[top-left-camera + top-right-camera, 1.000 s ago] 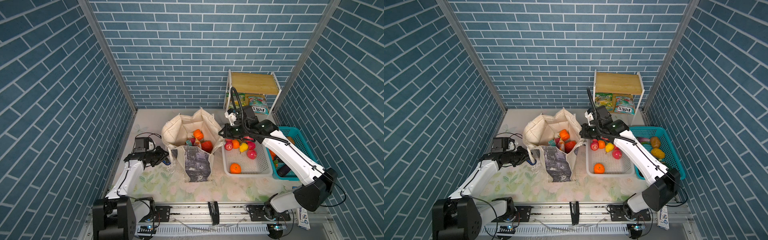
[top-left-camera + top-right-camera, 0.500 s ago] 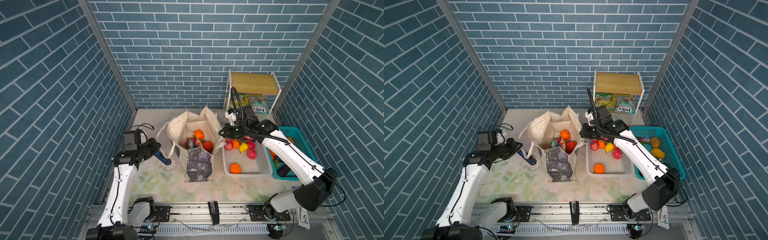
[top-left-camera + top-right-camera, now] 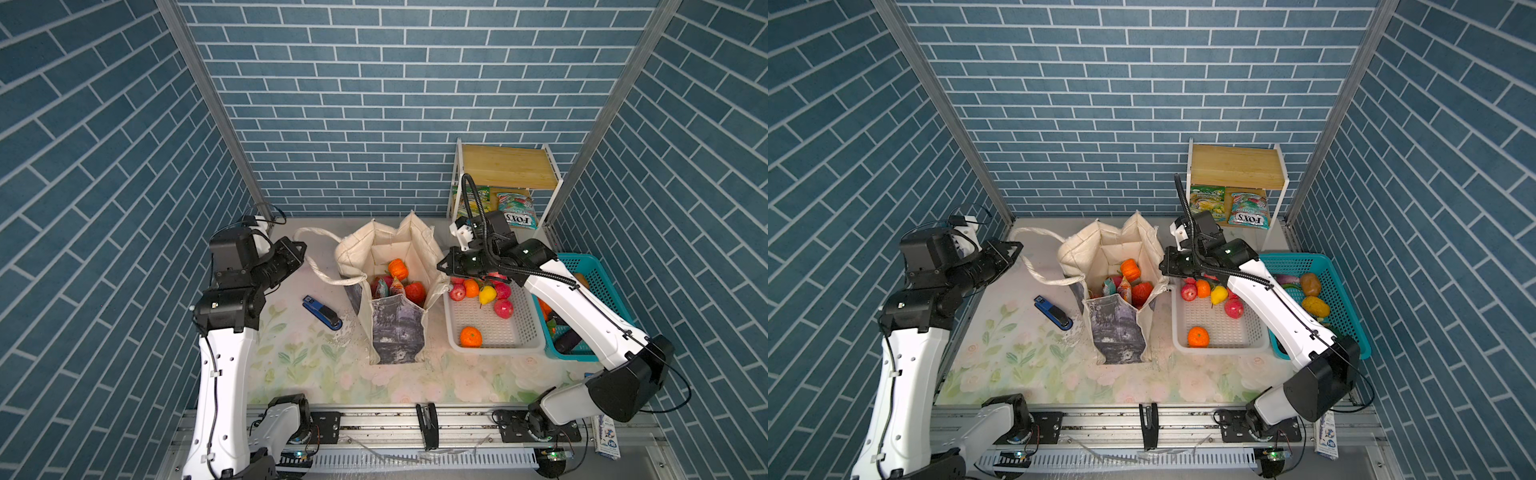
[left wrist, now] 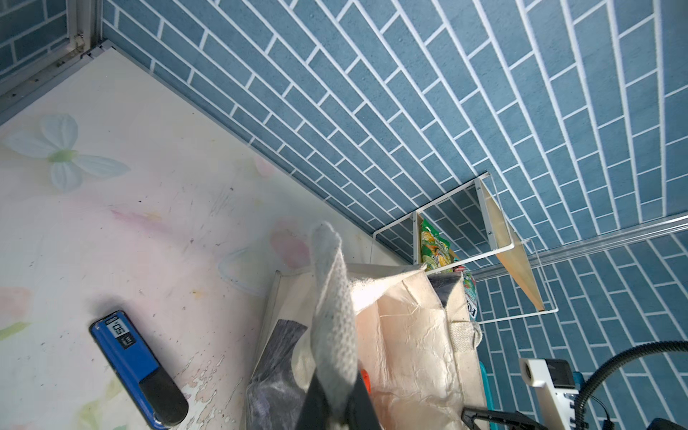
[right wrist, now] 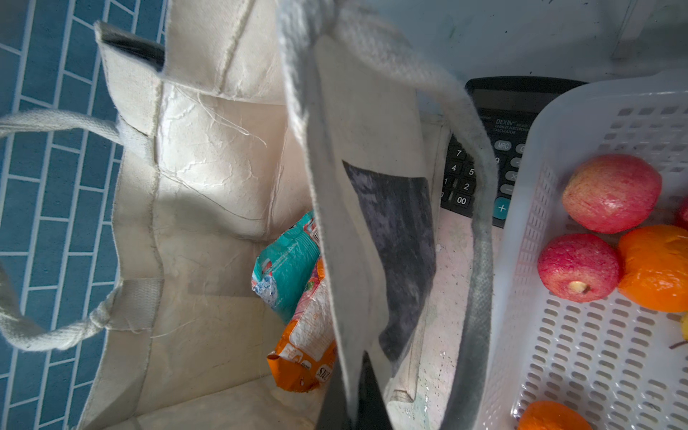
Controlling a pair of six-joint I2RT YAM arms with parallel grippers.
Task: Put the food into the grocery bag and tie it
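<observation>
This is looking like a staged robot lab booth: brick-print panels (image 3: 374,104) are enclosing a floral tabletop (image 3: 311,365), with robot arms (image 3: 224,374) sitting bolted to an aluminium rail (image 3: 374,419).

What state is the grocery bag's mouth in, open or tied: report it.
Open, untied: the grocery bag stands upright, mouth spread, food visible inside, handles apart.

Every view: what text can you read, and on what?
"FOX'S": packet on the shelf.
"DEXIN": calculator; keys "MRC", "7", "4", "5", "2", "00", "+"; the line under the brand is too small to read.
"50": stapler label; finer print blurred.
Unreadable: cut-off lettering on the orange packet in the bag.
</observation>
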